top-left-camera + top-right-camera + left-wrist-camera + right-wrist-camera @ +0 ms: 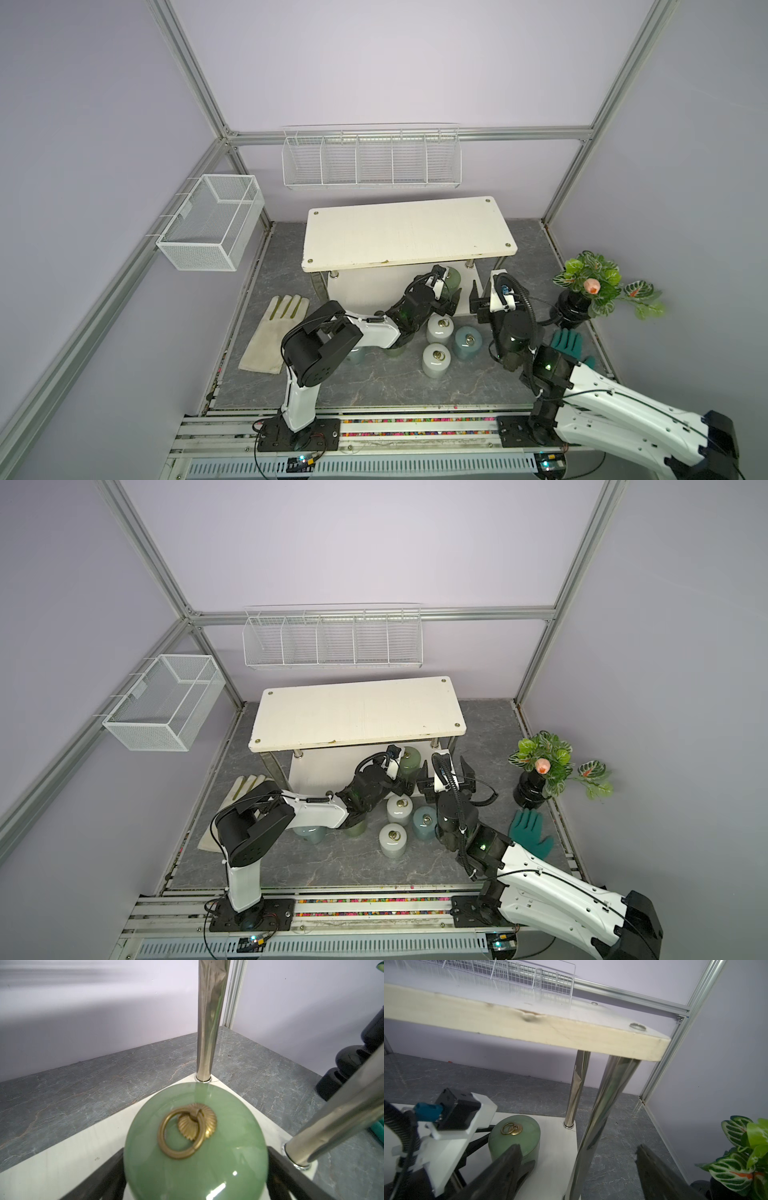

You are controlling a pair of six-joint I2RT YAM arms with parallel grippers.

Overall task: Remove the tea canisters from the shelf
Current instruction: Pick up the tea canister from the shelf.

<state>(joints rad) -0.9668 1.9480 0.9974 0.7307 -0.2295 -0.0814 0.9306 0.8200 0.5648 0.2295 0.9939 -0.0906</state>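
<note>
One olive green tea canister (452, 279) (195, 1147) (517, 1136) stands on the lower tier of the cream shelf (407, 232), near its right front chrome leg (602, 1115). My left gripper (451, 291) (195, 1178) is open, with one finger on each side of this canister. My right gripper (496, 291) (577, 1163) hovers open just right of it, at the shelf's front corner. On the tabletop in front stand two white canisters (439, 328) (436, 359) and a pale blue one (467, 341). Two more, green (395, 351) and pale blue (355, 355), are partly hidden under my left arm.
A black pot with a plant (582, 299) stands at the right, with a teal glove (567, 343) in front of it. A white glove (274, 332) lies at the left. A mesh basket (208, 224) and a wire rack (370, 158) hang on the walls.
</note>
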